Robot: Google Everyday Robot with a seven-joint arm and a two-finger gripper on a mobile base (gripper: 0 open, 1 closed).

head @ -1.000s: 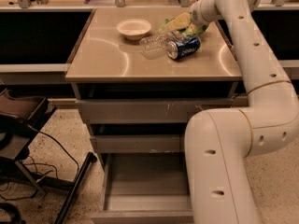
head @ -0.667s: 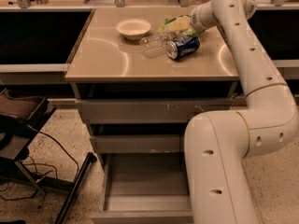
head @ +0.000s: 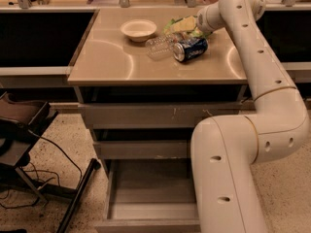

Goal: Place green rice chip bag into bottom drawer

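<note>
The green rice chip bag (head: 179,24) lies crumpled at the back of the counter top, behind the blue soda can (head: 190,49). My gripper (head: 195,28) is at the bag's right end, reaching in from the right, and is mostly hidden by my own wrist. I cannot see whether it touches the bag. The bottom drawer (head: 151,211) stands pulled out near the floor, a plain grey tray with nothing visible in it. My arm covers its right side.
A white bowl (head: 139,29) and a clear plastic bottle (head: 158,46) lie on the counter (head: 107,62) left of the bag. The two upper drawers (head: 136,115) are closed. A dark chair base and cables (head: 29,149) stand at the left.
My wrist has dropped a little toward the bag at the back of the counter. The bag, can, bottle and bowl have not visibly moved.
</note>
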